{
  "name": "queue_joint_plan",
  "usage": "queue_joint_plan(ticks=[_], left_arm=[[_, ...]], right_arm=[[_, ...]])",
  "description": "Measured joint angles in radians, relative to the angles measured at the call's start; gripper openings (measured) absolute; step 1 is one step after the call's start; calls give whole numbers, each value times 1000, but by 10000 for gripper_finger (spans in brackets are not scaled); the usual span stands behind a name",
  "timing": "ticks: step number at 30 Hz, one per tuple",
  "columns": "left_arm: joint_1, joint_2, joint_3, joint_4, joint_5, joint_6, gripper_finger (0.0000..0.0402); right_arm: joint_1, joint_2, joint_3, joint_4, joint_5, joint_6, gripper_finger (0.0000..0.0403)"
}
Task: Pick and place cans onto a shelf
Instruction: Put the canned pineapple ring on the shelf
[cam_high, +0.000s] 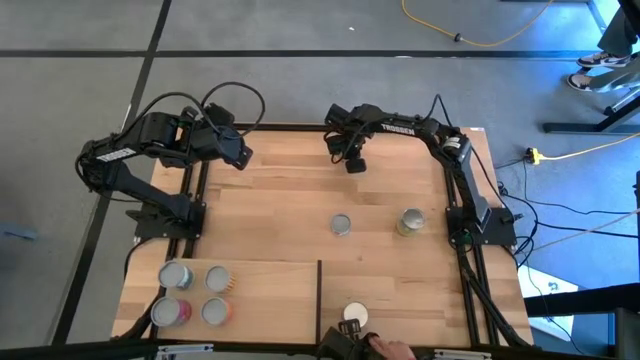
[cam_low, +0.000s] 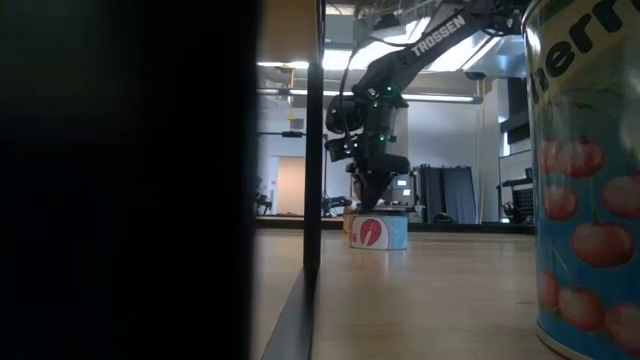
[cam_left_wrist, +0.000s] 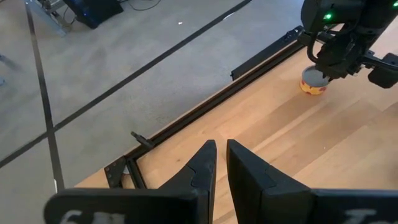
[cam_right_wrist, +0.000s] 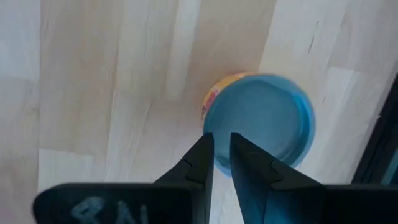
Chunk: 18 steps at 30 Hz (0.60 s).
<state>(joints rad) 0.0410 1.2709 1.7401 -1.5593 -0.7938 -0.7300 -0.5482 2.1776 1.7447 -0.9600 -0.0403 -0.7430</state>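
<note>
Right hand (cam_right_wrist: 221, 155), fingers nearly together and grasping nothing, hovers over a blue-topped round tin (cam_right_wrist: 261, 118) that the high view hides beneath it; left hand (cam_left_wrist: 221, 163) likewise empty over the wooden bench (cam_left_wrist: 323, 143).

Even daylight, low view half black — near can (cam_low: 588, 180) blurred

Open tabletop (cam_high: 280, 215) lay at centre; two cans (cam_high: 341, 225) stood at three o'clock, the shelf (cam_high: 260, 290) blocked seven o'clock.
</note>
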Motion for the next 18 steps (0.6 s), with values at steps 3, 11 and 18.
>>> queue_joint_plan(ticks=[3, 11, 18], left_arm=[[0, 0, 0, 0, 0, 0, 32], [0, 0, 0, 0, 0, 0, 32], [0, 0, 0, 0, 0, 0, 32]], right_arm=[[-2, 5, 0, -13, -30, 0, 56], [-1, 5, 0, -11, -34, -3, 56], [-2, 5, 0, -6, -24, 0, 56]])
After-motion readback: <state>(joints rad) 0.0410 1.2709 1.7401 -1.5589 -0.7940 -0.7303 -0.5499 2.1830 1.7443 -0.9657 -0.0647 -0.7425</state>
